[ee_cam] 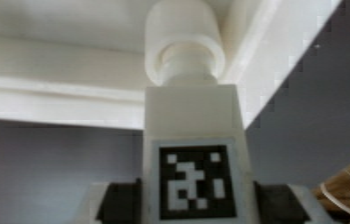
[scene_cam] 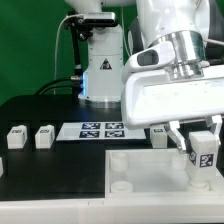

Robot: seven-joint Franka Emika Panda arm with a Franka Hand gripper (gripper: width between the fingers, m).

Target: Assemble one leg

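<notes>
One leg (scene_cam: 203, 152) is clamped between the fingers (ee_cam: 119, 204) with its tag facing the wrist camera. It is held upright over the large white panel (scene_cam: 140, 178) at the exterior view's right. Its far end touches the panel, but you cannot tell whether it is seated. Several other legs lie on the dark worktop (scene_cam: 40, 108), beside the marker board (scene_cam: 100, 129).

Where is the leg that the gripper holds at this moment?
The leg is at the exterior view's right, upright in the gripper, over the right end of the large white panel and to the right of the marker board.
</notes>
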